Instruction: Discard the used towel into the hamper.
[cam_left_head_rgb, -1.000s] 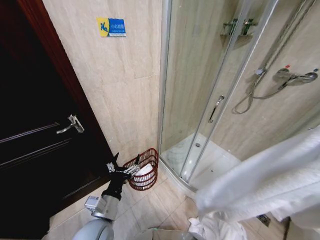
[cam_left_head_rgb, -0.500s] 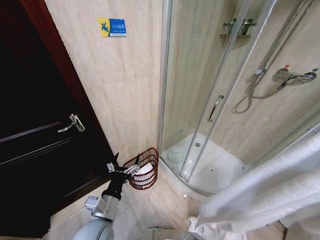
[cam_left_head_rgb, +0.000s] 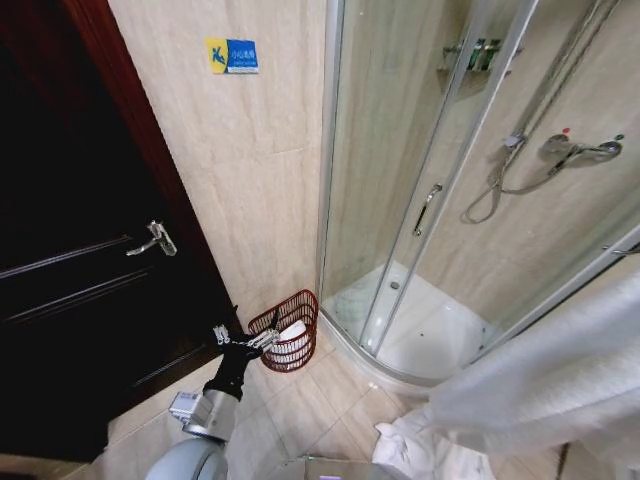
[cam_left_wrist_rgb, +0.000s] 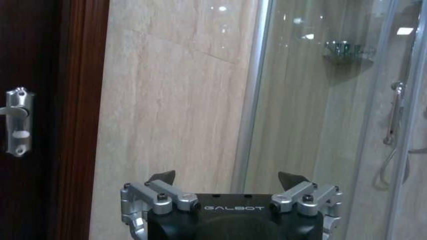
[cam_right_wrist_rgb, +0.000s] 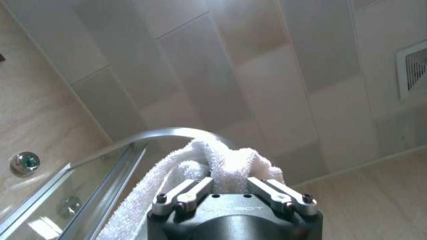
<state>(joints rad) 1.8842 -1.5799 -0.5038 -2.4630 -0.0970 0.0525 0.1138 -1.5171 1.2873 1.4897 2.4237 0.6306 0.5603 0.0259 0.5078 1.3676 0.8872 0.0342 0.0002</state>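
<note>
**Towel held high, hamper on the floor by the shower**

The glass shower enclosure (cam_left_head_rgb: 440, 200) takes up the right half of the head view, with the dark wooden door (cam_left_head_rgb: 70, 280) on the left and a beige tiled wall between them. A white towel (cam_left_head_rgb: 545, 390) hangs across the lower right of the head view; the right wrist view shows the right gripper (cam_right_wrist_rgb: 228, 187) clamped on a bunch of it, raised toward the ceiling. The hamper (cam_left_head_rgb: 285, 335) stands on the floor tiles at the foot of the wall, just beside the enclosure's corner, something white inside it. The left gripper (cam_left_head_rgb: 245, 335) is held level, well above the hamper, fingers spread wide and empty.
</note>
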